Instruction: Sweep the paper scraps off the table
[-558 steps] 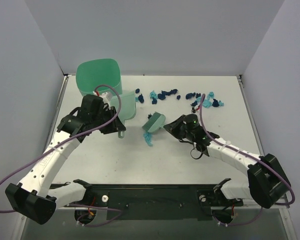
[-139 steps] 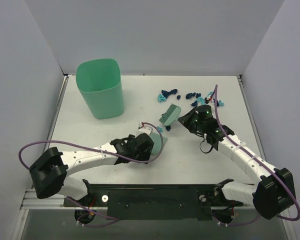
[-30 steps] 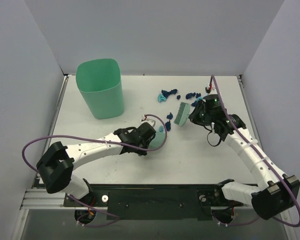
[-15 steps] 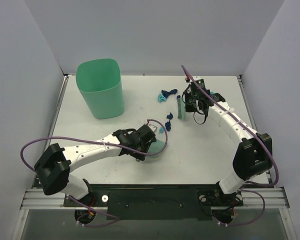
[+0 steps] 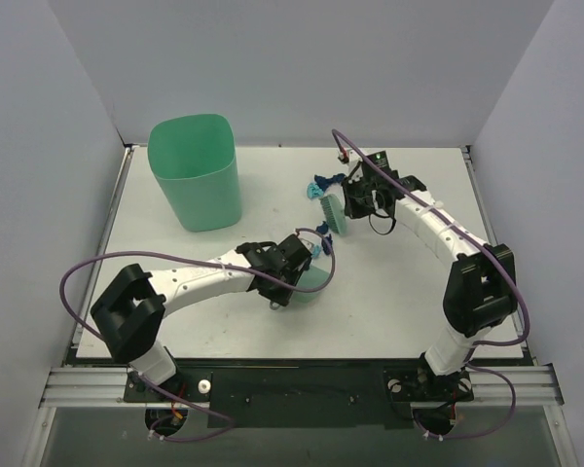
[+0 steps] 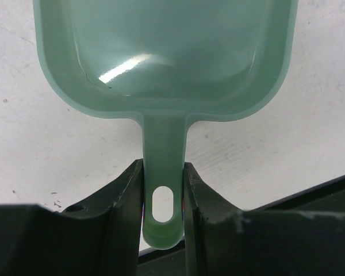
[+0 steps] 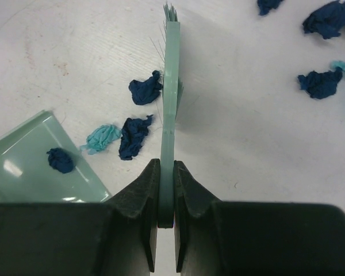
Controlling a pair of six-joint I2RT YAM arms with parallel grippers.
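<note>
Mint dustpan [image 6: 161, 52] lies flat on the table [image 5: 409, 302], its handle pinched by the left gripper [image 6: 163, 184], fingers narrowly parted around it. The right gripper [image 7: 167, 172] is clamped tight on the brush [image 7: 171, 86], which stands edge-on. Paper scraps [image 7: 137, 135]: one in the pan, three between pan lip and brush, more beyond the brush. All sit well inside the table edges. The bin [image 5: 195, 175] stands far-left, well apart.

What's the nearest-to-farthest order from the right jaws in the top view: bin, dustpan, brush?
1. The brush, clamped in the right jaws, far centre.
2. The dustpan, centre, toward the arm bases.
3. The bin, far left.
</note>
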